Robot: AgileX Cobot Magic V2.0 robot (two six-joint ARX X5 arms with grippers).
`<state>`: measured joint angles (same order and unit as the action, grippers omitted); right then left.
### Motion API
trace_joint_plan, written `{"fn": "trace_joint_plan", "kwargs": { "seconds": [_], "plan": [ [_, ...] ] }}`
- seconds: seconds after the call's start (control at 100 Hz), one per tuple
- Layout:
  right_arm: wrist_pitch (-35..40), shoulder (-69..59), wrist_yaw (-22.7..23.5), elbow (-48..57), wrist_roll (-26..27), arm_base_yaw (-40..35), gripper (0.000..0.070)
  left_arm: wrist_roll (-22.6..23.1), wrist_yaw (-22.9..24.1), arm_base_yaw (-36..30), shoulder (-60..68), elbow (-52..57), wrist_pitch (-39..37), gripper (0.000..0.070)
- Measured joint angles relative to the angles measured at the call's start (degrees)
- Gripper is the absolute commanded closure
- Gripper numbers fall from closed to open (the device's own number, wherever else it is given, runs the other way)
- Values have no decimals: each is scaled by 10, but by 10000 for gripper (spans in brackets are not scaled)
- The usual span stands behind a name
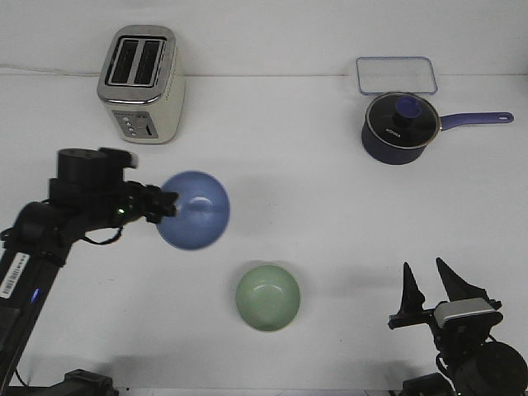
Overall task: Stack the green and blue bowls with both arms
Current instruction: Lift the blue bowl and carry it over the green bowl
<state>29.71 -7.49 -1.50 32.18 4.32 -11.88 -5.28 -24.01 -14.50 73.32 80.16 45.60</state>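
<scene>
1. my left gripper [169, 203] is clamped on the rim of the blue bowl [196, 209], which looks lifted and tilted so its inside faces the camera; from this single overhead-ish view i can't be sure how high it is off the table [330, 214].
2. the green bowl [268, 297] sits upright on the table, near and toward the front-right of the blue one, not touching it.
3. my right gripper [433, 290] has its fingers spread apart and holds nothing; it stands well apart from both bowls, to the right of the green one.
4. to do this step well, i judge i should level the blue bowl first, centre it over the green one, and lower it straight so the rims nest rather than clip.
5. i'd release only once it seats, since a rim grip could drag the green bowl sideways.
6. writing: the saucepan [398, 128] carries a pale brand word on its lid, too small to read; a strip label on my left arm [12, 276] is illegible too. the toaster [139, 84] shows no readable text.
</scene>
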Motion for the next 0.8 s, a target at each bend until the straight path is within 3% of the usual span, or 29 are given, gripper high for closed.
{"fn": "trace_joint_plan", "kwargs": {
  "seconds": [0.31, 0.57, 0.8],
  "plan": [
    [0, 0, 0, 0, 0, 0, 291, -45, 12, -211, 2, -154, -102, 687],
    [0, 0, 0, 0, 0, 0, 291, -68, 63, -280, 17, -192, -154, 687],
    [0, 0, 0, 0, 0, 0, 291, -74, 72, -309, 70, -192, -189, 687]
  ]
}}
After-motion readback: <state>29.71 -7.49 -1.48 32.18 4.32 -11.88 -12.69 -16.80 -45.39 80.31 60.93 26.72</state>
